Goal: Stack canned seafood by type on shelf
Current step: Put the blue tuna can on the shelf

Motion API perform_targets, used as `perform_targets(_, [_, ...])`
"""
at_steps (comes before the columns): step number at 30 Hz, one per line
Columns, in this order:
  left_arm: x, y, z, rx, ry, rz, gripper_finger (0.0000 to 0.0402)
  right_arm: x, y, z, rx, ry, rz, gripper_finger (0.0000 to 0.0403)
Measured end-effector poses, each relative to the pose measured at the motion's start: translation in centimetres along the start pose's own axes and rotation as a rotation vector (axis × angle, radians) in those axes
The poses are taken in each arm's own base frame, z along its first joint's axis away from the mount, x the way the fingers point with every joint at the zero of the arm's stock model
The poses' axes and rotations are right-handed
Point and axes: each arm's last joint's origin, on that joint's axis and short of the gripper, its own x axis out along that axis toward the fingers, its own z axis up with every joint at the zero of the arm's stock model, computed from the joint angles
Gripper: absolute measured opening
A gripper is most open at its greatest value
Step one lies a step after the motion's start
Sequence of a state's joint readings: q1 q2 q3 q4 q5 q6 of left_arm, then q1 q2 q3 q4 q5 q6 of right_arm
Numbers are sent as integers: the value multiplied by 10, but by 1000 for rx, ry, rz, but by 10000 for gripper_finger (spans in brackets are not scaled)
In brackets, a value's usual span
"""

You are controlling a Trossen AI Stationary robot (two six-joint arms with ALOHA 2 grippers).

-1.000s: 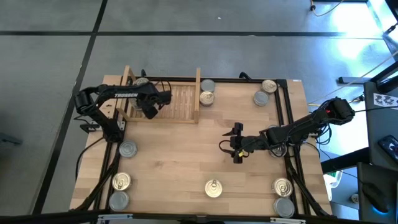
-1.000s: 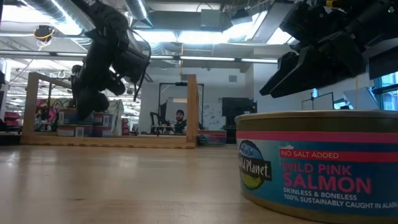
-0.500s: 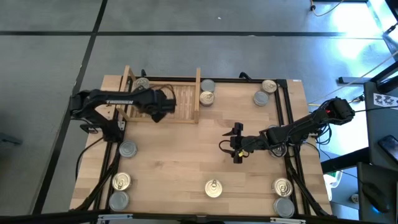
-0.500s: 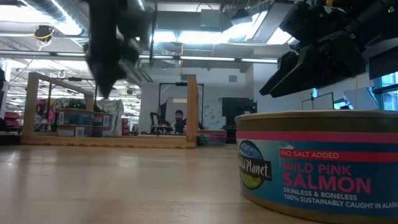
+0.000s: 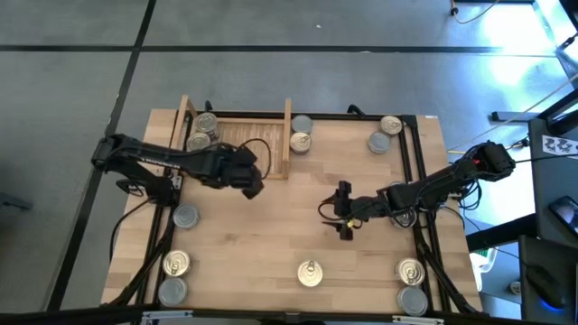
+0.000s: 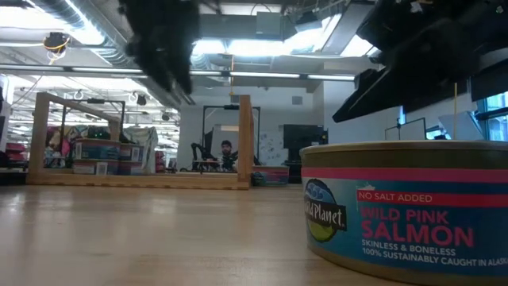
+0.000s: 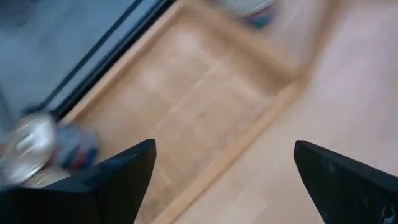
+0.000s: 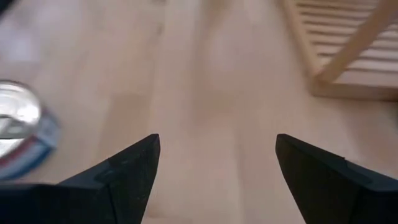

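The shelf (image 5: pixel 237 149) stands at the table's far left, with two stacks of two cans (image 5: pixel 202 132) on its slatted base at its left end. Other cans of seafood lie scattered on the table: two (image 5: pixel 300 134) just right of the shelf, two (image 5: pixel 385 133) at the far right, and several along the near edge. My left gripper (image 5: pixel 254 183) hangs open and holds nothing above the table by the shelf's near edge; its wrist view shows the shelf (image 7: pixel 205 93) ahead. My right gripper (image 5: pixel 343 212) hovers open over the table's middle, also holding nothing.
A grey-topped can (image 5: pixel 185 217) lies left of the table's middle. Along the near edge lie cans at the left (image 5: pixel 176 264), at the centre (image 5: pixel 311 273) and at the right (image 5: pixel 410 271). A salmon can (image 6: pixel 405 206) fills the low view's foreground. Bare wood lies between the grippers.
My left gripper has swung out of the shelf's left part toward the table's right and near edge, rising and tipping as it went, still open. The two stacks of cans stay at the shelf's left end. My right gripper has kept its place.
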State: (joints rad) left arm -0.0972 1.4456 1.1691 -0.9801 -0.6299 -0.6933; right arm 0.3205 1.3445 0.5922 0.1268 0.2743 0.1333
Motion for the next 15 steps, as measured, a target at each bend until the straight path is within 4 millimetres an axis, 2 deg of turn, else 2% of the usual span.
perform_targets(7, [-26, -64, -11, 65, -257, -487, 377, -6, 22, -3, 27, 19, 170, 321])
perform_targets(11, [-36, -101, -30, 94, -339, -626, 376, -10, 37, -4, -3, -12, 183, 321])
perform_targets(15, [-27, -142, -52, 138, -372, -697, 376, -6, 48, -6, -13, -39, 204, 321])
